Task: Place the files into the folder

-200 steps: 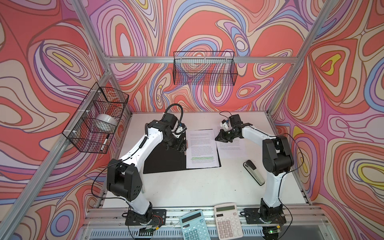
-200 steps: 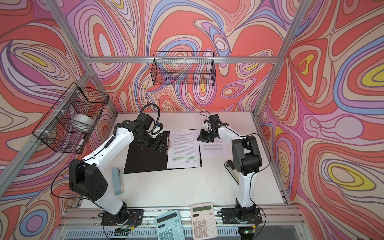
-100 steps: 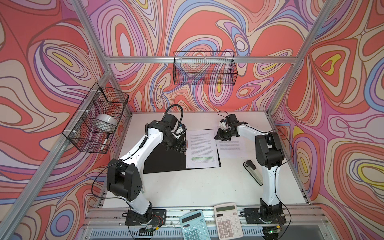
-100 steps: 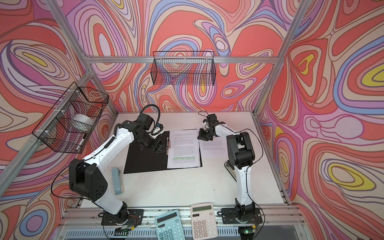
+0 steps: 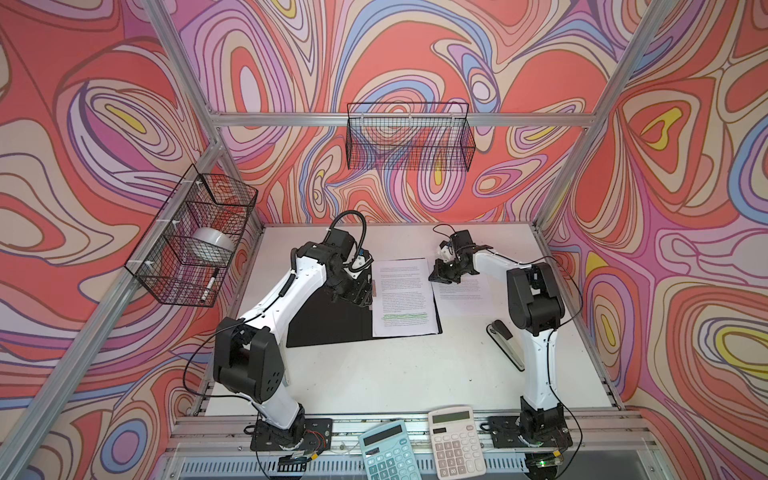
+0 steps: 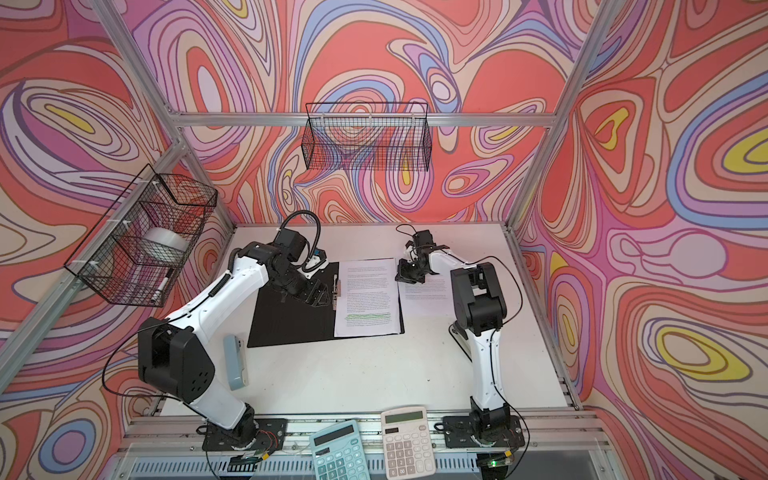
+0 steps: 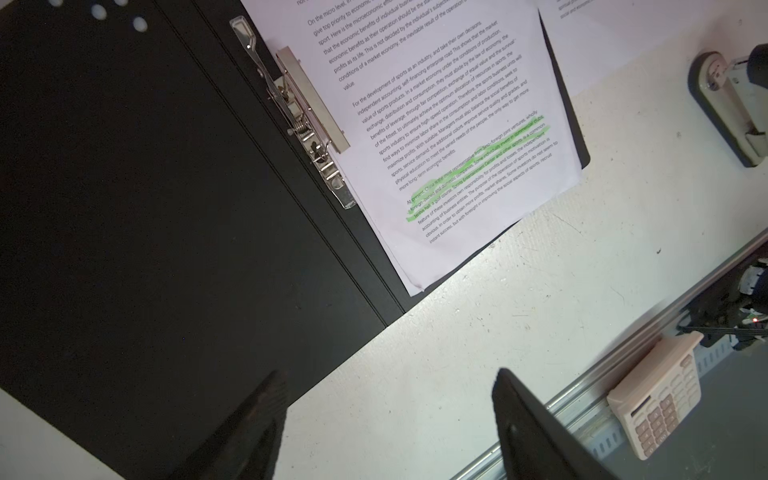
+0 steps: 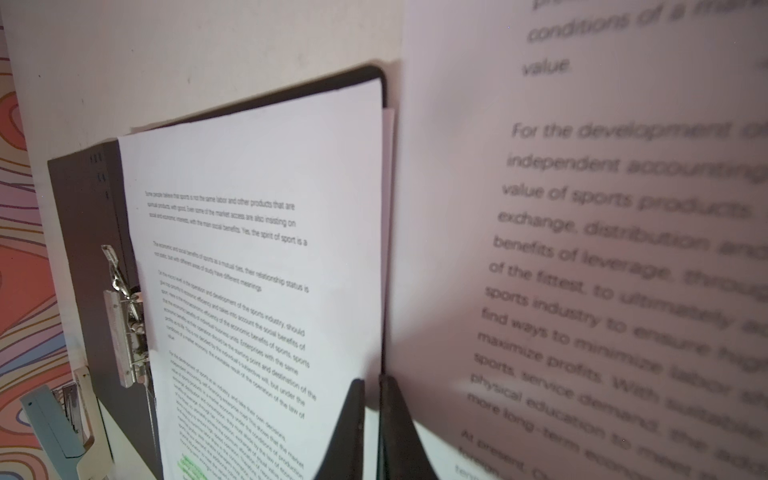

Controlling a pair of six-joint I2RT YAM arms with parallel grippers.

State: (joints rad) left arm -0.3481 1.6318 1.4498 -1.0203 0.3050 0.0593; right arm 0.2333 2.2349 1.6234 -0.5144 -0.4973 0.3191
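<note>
- The folder (image 5: 328, 324) (image 6: 286, 324) (image 7: 124, 208) lies open on the table (image 5: 395, 374), black inside up. Its clip (image 5: 372, 286) (image 6: 336, 289) (image 7: 307, 112) (image 8: 124, 332) runs along the spine.
- Done so far: the highlighted sheet (image 5: 405, 299) (image 6: 368, 295) (image 7: 436, 124) (image 8: 257, 291) lies flat on the folder's right half, one long edge at the clip.
- In the right wrist view a sliver of a lower sheet (image 8: 389, 174) shows beneath it at the folder's outer edge, so more than one file seems to be in place.
- Whether the clip presses on these sheets cannot be told.
- Left to do: the loose sheet (image 5: 461, 289) (image 6: 428, 291) (image 8: 623, 249) is outside the folder, on the table along its right edge. Whether it touches that edge is unclear.
- The right gripper (image 5: 442, 276) (image 6: 407, 276) (image 8: 372, 380) is at the loose sheet's side nearest the folder, towards the folder's far end. Its jaws are clenched on the paper's edge, and the paper lifts off the table there.
- The left gripper (image 5: 357, 297) (image 6: 320, 297) (image 7: 386, 374) hovers over the folder's left half, just beside the clip. Its jaws are spread and hold nothing.
- Judged from this, the task is past its midpoint. The pinched sheet has to be carried onto the folder's right half and squared on the stack.
- Clamping the stack and shutting the cover may also be wanted, though the task does not say so.
</note>
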